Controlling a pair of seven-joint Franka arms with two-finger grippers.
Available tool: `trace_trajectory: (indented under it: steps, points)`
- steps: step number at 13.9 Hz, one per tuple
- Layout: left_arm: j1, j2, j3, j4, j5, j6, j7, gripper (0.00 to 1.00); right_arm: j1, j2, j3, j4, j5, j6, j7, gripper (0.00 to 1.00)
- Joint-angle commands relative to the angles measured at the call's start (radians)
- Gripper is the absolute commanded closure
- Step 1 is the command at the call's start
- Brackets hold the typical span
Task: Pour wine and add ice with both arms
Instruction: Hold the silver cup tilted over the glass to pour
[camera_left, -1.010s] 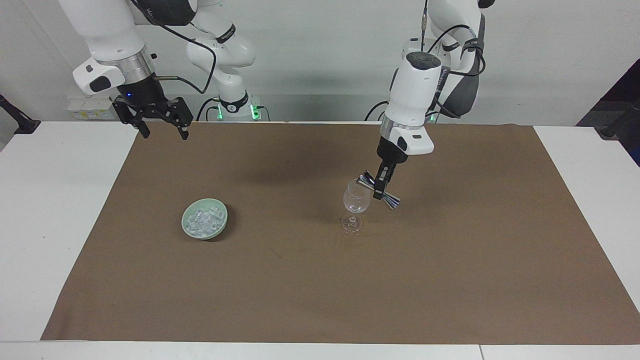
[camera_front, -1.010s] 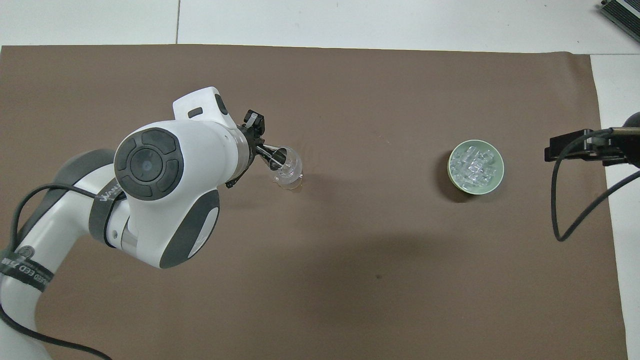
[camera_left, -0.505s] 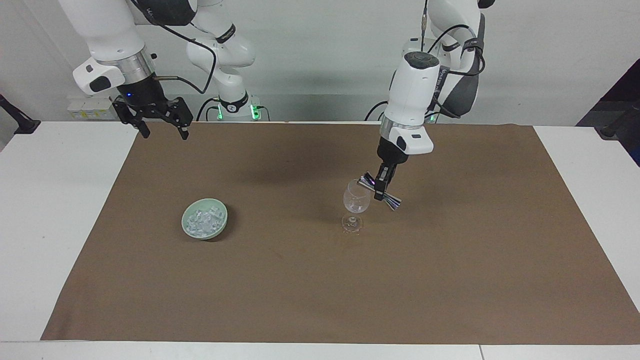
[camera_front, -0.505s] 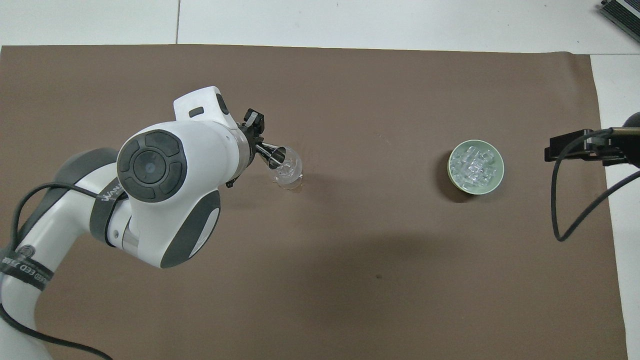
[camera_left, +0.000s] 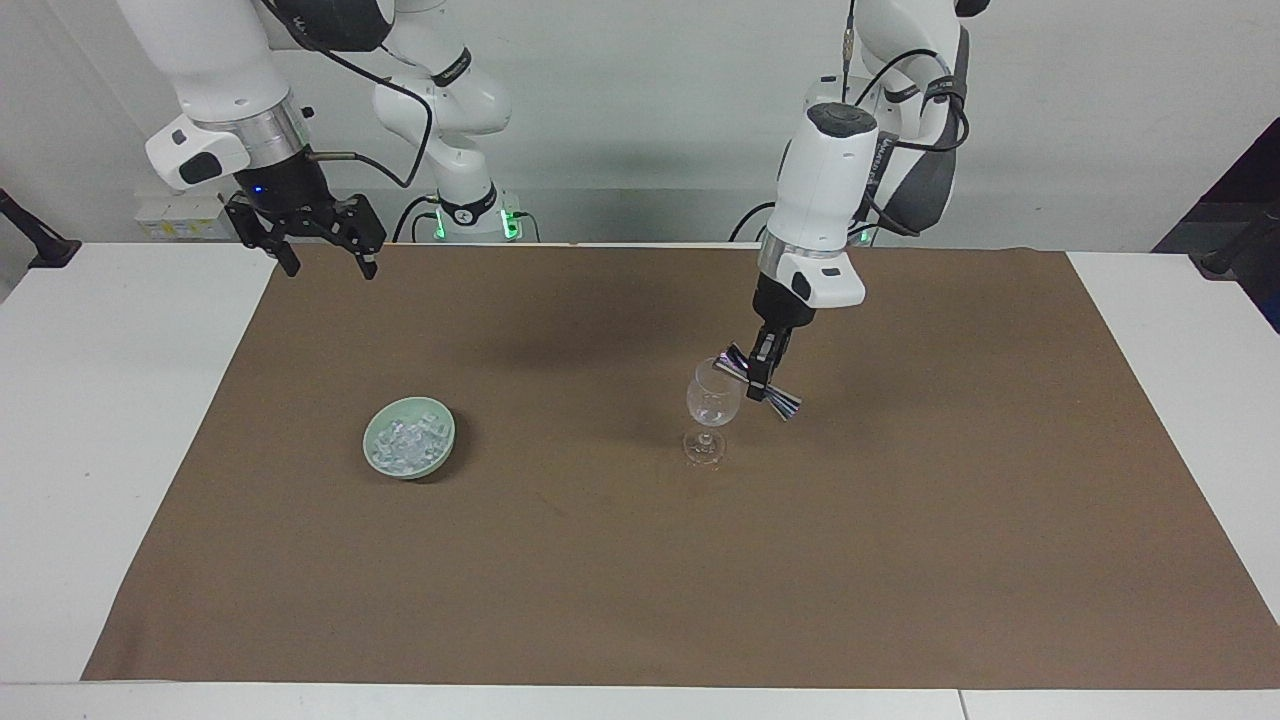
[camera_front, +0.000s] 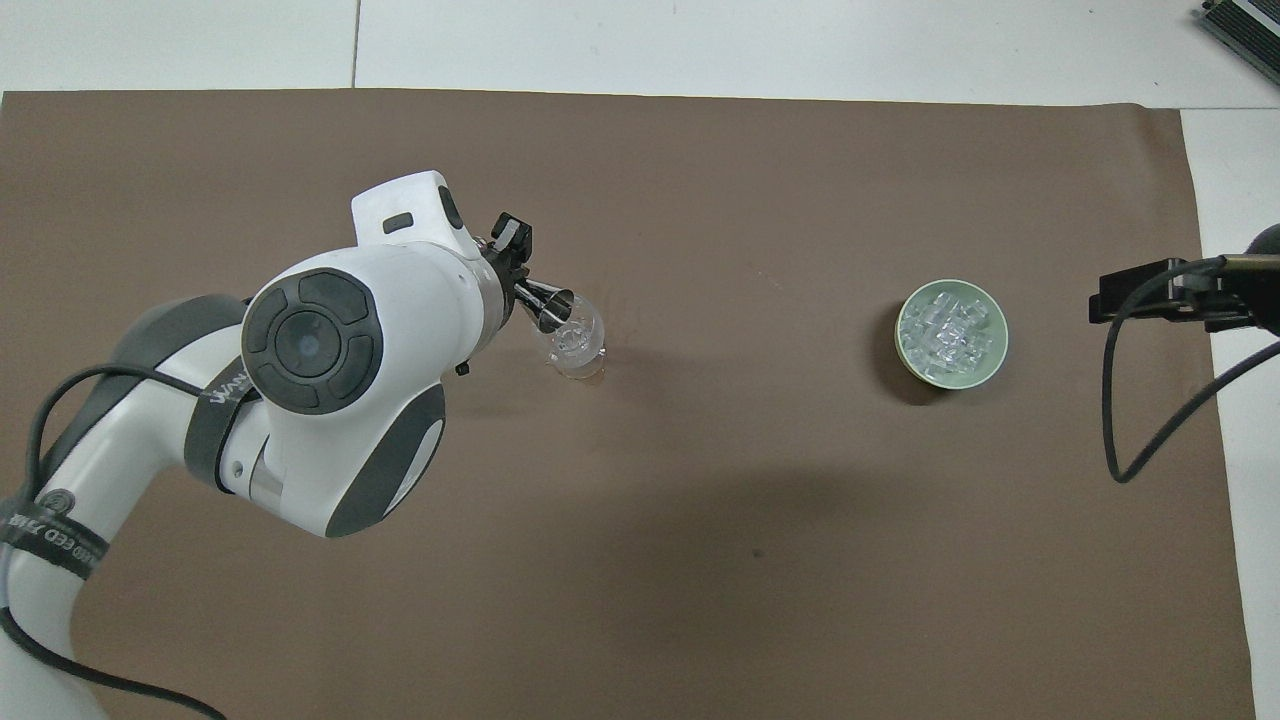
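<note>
Two white robot arms work at a white worktop covered by a brown mat. A clear wine glass stands upright near the middle of the mat; everything else is placed relative to it.

The left end effector hangs just above the glass's rim, pinching a small shiny metal measuring cup at its narrow waist. The cup is tilted, one mouth dipping over the glass bowl, which suggests it is tipped to pour. No liquid is visible.

Toward the right arm's end of the worktop, well apart from the glass, sits a pale green bowl heaped with the ice. The ice looks untouched, probably waiting for the next step.

The right end effector waits in the air toward the mat's side edge, fingers spread and empty, well apart from the glass and the bowl.

A dark band on the left arm carries lettering, too small to read.
</note>
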Motion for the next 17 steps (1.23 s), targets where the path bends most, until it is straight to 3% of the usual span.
trace_trajectory:
  steps: [1, 17]
  points:
    - [-0.023, 0.008, 0.016, 0.004, 0.043, 0.031, -0.025, 1.0, -0.014, -0.011, 0.007, -0.013, 0.015, -0.006, -0.02, 0.0]
    - [-0.037, 0.008, 0.015, -0.001, 0.095, 0.042, -0.009, 1.0, -0.014, -0.011, 0.007, -0.013, 0.015, -0.006, -0.021, 0.0]
